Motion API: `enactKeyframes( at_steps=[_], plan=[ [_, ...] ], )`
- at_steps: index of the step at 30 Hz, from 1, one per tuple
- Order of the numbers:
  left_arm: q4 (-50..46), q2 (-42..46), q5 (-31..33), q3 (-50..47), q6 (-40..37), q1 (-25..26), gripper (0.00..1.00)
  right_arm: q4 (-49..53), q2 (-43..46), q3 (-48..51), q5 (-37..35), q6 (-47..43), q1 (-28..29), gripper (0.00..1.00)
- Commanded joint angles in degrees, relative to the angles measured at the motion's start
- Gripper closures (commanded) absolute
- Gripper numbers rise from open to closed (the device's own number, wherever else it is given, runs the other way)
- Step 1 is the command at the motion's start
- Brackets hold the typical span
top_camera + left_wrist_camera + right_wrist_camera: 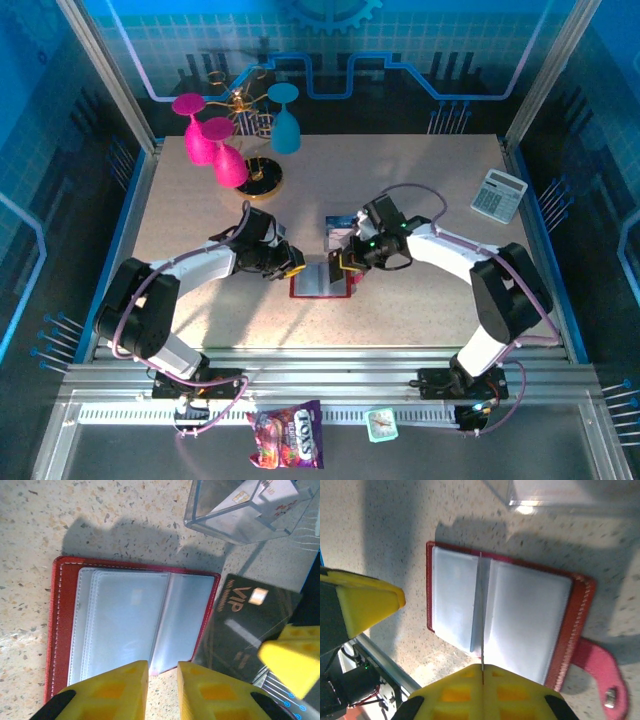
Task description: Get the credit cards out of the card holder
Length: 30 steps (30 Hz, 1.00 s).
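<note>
The red card holder (318, 283) lies open on the table, its grey clear pockets (125, 620) facing up and its snap tab (600, 670) to one side. My right gripper (482, 669) is shut on a thin card, seen edge-on over the holder. In the left wrist view this is a black VIP credit card (250, 625), standing just off the holder's edge. My left gripper (162, 667) hovers at the holder's near edge, narrowly open with bare table in the gap. From above, both grippers (292, 265) (347, 265) flank the holder.
A clear plastic box (337, 232) holding a whitish card with red print (277, 497) stands just behind the holder. A calculator (498, 195) lies at the right. Pink and blue glasses (225, 150) on a rack stand at the back left.
</note>
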State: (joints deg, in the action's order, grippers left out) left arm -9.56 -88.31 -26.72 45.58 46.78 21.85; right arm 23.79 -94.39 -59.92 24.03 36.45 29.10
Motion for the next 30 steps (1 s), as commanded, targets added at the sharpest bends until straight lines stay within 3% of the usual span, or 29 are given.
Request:
enactKeyframes(
  at_steps=[1, 18, 23, 30],
  plan=[
    [0.57, 2.41, 1.04, -0.67, 1.21, -0.41, 0.77, 9.04, 1.41, -4.33, -2.49, -12.61, -2.04, 1.00],
    [-1.49, 4.88, 2.29, -1.25, 0.96, -0.57, 0.76, 31.97, -6.73, -24.56, -5.38, -67.58, -2.12, 1.00],
    [-2.31, 6.26, 3.11, -2.00, 0.41, -0.80, 0.76, 38.73, -11.86, -32.30, -10.27, -77.68, -2.12, 1.00],
    [-1.22, 7.37, 3.34, -4.06, 1.34, -1.19, 0.76, 44.48, -18.51, -44.69, -15.17, -84.89, -3.17, 1.00]
  ],
)
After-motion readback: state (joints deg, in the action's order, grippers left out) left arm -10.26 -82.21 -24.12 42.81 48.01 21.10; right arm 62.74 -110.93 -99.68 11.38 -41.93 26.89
